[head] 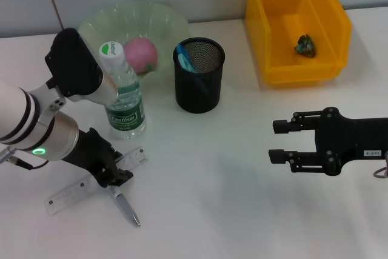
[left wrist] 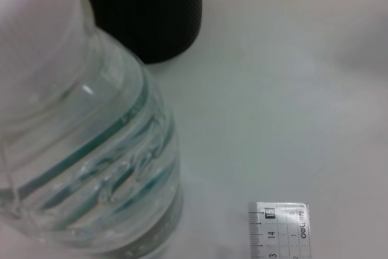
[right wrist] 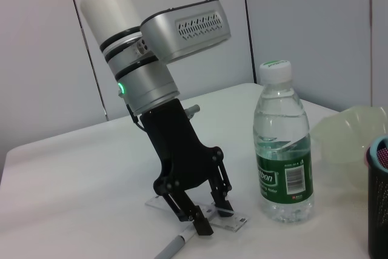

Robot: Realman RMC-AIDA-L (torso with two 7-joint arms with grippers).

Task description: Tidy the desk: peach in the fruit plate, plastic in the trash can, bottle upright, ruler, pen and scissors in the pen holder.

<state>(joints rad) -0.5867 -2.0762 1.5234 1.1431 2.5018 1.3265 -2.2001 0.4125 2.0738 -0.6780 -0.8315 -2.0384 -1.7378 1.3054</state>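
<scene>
My left gripper (head: 115, 177) is down on the clear ruler (head: 70, 195) at the table's front left. Its fingers (right wrist: 203, 225) press the ruler's (right wrist: 233, 219) two long edges. The ruler lies flat. A grey pen (head: 126, 207) crosses it. The bottle (head: 124, 98) stands upright behind the gripper. A pink peach (head: 142, 54) sits in the green fruit plate (head: 163, 19). Crumpled plastic (head: 305, 45) lies in the yellow trash can (head: 327, 4). The black mesh pen holder (head: 199, 83) holds a blue item; I cannot make out scissors. My right gripper (head: 277, 141) hovers open at the right.
The bottle (left wrist: 91, 168) stands very close to my left wrist, with the pen holder (left wrist: 151, 10) just beyond it. The ruler's end (left wrist: 280, 228) shows beside the bottle's base. Bare white table lies between the two arms.
</scene>
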